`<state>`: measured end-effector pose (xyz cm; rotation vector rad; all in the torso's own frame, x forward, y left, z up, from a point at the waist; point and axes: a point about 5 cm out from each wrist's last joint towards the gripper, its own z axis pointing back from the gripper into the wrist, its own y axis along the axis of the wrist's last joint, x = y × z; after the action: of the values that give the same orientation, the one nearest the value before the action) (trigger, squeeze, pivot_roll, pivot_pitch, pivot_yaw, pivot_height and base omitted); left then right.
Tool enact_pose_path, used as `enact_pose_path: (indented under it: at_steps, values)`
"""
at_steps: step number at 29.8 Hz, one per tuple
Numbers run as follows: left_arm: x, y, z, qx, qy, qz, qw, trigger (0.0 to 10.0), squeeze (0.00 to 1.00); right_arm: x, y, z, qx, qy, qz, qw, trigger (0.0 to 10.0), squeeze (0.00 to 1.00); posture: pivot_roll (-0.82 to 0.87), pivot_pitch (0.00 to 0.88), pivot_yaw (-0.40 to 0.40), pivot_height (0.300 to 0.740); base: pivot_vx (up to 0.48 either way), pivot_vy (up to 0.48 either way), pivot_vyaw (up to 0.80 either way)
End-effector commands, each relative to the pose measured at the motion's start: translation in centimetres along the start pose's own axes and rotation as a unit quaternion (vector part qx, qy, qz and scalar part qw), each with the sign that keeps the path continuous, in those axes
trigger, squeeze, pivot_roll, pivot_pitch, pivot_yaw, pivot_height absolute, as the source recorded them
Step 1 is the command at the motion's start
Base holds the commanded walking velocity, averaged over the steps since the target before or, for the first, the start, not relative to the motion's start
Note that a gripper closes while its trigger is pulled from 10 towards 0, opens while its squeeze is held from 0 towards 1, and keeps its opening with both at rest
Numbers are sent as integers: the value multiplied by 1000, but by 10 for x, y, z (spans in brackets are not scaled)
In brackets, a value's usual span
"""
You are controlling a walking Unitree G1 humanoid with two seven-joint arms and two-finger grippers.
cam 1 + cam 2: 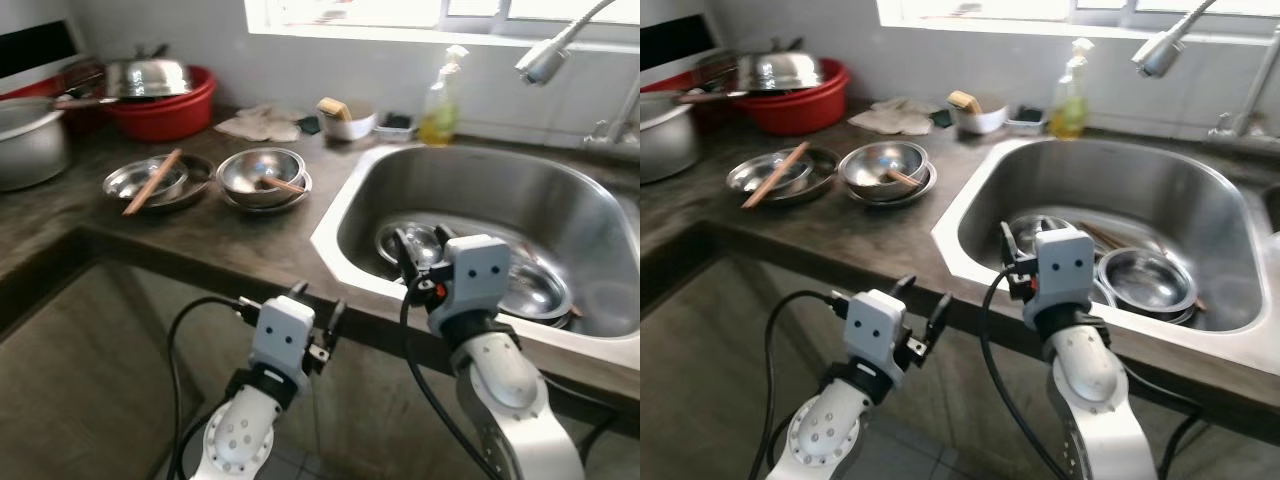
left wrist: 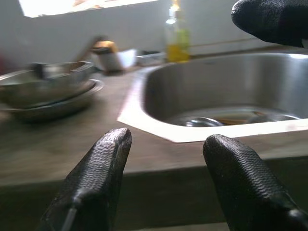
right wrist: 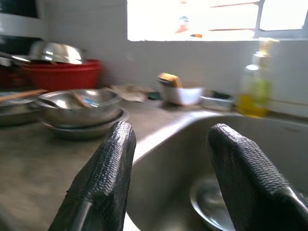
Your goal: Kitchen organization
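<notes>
The steel sink [image 1: 590, 215] is sitting in the dark counter [image 1: 200, 235] holding steel bowls [image 1: 1145, 280], stacked bowls [image 1: 263, 178] lying beside it, while the right end effector [image 1: 420, 250], fingers apart, is hovering over its rim and the left end effector [image 1: 318, 305], also apart, is hanging below.

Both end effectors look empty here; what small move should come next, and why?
Probably lower the right end effector into the sink toward the steel bowls. It hangs open over the sink's near rim, holding nothing, while the left end effector, also open, sits below the counter edge.
</notes>
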<state>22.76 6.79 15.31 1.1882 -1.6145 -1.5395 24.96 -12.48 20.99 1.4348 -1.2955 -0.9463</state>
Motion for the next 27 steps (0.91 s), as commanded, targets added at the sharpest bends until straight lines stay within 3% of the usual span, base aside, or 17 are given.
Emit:
enact_pose_path:
  at_steps: [1,8,12,27]
  values:
    - [-3,1,0,1,4,-2,1000,10000,0,-5,1,-2,-1,13,-9,1000,10000,0,86,75,14,740,0,0,800]
    - [0,2,0,3,-2,-13,1000,10000,0,-3,0,-4,-2,14,-13,1000,10000,0,87,70,12,740,127,-146,800]
    - [0,1,-1,-1,7,5,1000,10000,0,-1,1,-6,0,7,-13,1000,10000,0,83,66,12,740,154,-182,800]
    - [0,0,0,-5,3,4,1000,10000,0,3,6,-5,17,-11,-6,1000,10000,0,83,69,13,740,0,0,0]
